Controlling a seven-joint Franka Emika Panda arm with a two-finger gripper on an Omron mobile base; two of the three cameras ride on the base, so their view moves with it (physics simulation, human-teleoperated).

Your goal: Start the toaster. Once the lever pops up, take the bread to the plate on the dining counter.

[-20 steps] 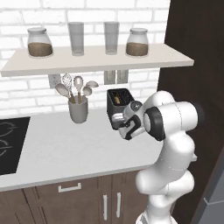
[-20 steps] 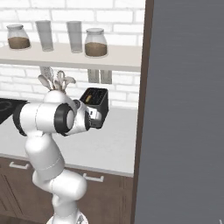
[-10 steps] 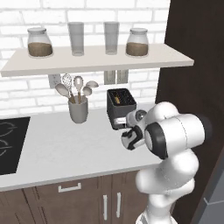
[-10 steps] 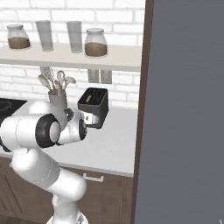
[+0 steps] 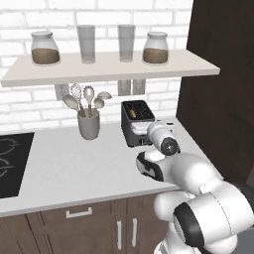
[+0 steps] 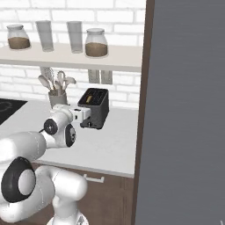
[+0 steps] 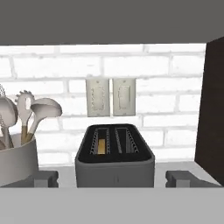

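Note:
The dark grey toaster [image 7: 114,162] stands on the light counter against the brick wall, straight ahead in the hand view. The golden bread [image 7: 101,146] sits low in its left slot. My gripper [image 7: 113,178] is open, level with the toaster's front and a little short of it. The fingertips [image 7: 43,178] stand wide apart, one on each side of the toaster, with nothing between them. From the base, the toaster [image 5: 136,120] [image 6: 94,107] has my white hand [image 5: 153,132] [image 6: 81,115] just in front of it. The plate and the dining counter are out of view.
A grey utensil cup [image 5: 89,124] with spoons stands left of the toaster. A shelf [image 5: 99,67] with jars and glasses hangs above. A dark tall cabinet [image 5: 218,84] bounds the counter on the right. A black cooktop [image 5: 10,161] lies at the far left.
The gripper has opened from shut to wide. The hand has drawn back a little from the toaster's front, and the arm's elbow has swung down toward the cameras.

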